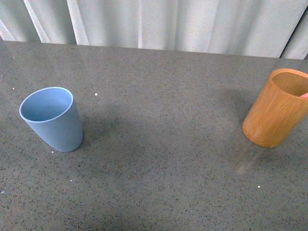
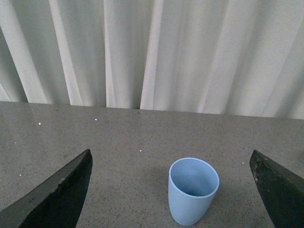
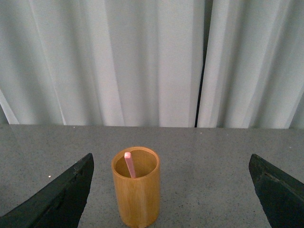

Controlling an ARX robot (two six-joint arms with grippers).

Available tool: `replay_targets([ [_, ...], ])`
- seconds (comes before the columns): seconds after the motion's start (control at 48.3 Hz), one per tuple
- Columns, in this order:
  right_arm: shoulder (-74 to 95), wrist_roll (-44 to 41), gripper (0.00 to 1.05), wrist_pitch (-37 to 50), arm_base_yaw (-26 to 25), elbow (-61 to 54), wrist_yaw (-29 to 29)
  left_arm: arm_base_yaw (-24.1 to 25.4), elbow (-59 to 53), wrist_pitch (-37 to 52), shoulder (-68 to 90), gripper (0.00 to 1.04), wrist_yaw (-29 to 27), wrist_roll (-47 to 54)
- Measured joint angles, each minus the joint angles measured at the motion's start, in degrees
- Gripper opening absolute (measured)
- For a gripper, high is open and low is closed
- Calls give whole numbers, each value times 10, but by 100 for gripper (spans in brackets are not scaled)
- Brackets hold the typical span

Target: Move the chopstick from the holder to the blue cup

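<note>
- Standing in the holder (image 3: 136, 190) toward the right side of the bench (image 1: 159, 144), the chopstick (image 3: 129, 165) leans on the inner wall, its pink top about level with the rim
- Blue cup (image 1: 52, 119) sits well apart toward the left side, empty
- Right gripper (image 3: 171, 156) faces the holder, jaws spread wide, holding nothing; left gripper (image 2: 170, 152) likewise apart, facing the blue cup
- Chopstick looks light, stiff and smooth, so it may slip or pivot; only the top end offers a pinch
</note>
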Motion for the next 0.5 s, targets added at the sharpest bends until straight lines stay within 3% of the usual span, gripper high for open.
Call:
replay_targets([
  [0.497, 0, 0, 95, 0, 0, 0, 0, 0, 0, 0, 0, 98, 0, 0],
])
